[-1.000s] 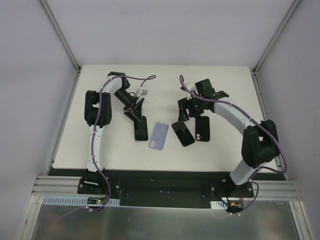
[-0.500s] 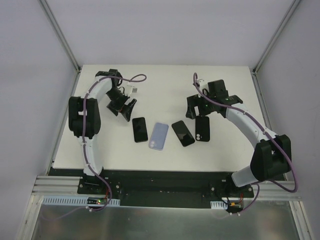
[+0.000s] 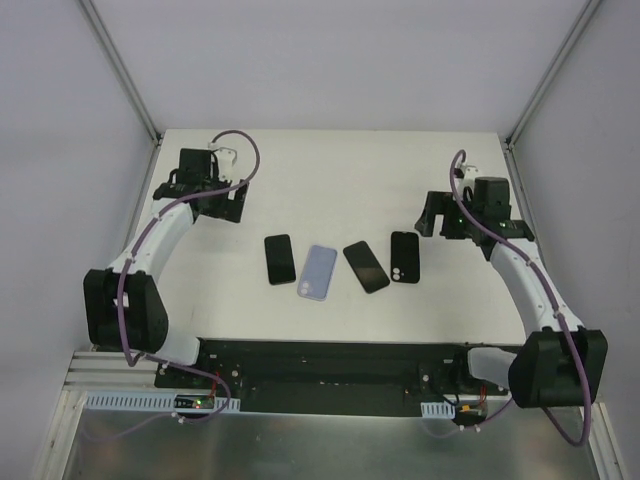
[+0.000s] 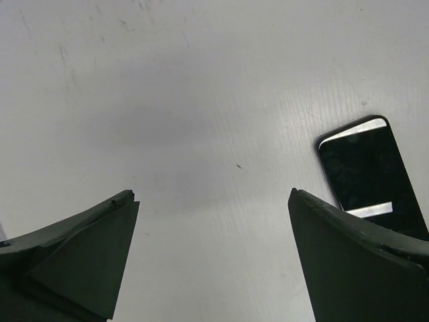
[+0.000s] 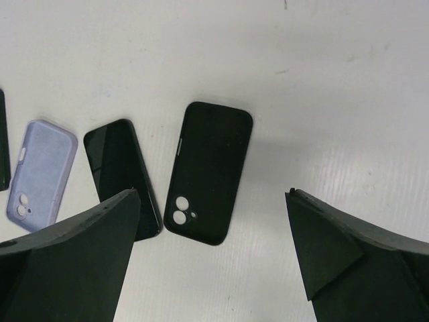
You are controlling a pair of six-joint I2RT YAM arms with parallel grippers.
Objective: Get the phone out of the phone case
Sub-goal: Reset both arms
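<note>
Left gripper [image 4: 211,194] and right gripper [image 5: 211,192] hang open, empty — a careless low sweep could knock the glossy black phone [image 5: 117,164] into the lilac rubbery case [image 5: 41,168] beside it.

- A close-set row is laid mid-table: black phone [image 3: 280,259], lilac case [image 3: 318,272], second phone [image 3: 366,266], black case [image 3: 404,257]; only slim gaps are left between them
- Bare table [image 3: 330,170] is found behind the row
- The left arm [image 3: 160,235] and right arm [image 3: 520,265] are held out at the sides

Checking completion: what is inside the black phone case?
Nothing can be seen inside. The black phone case lies flat on the table, and white shows through its camera holes, so no phone fills it. The table directly beneath it shows through those holes.
</note>
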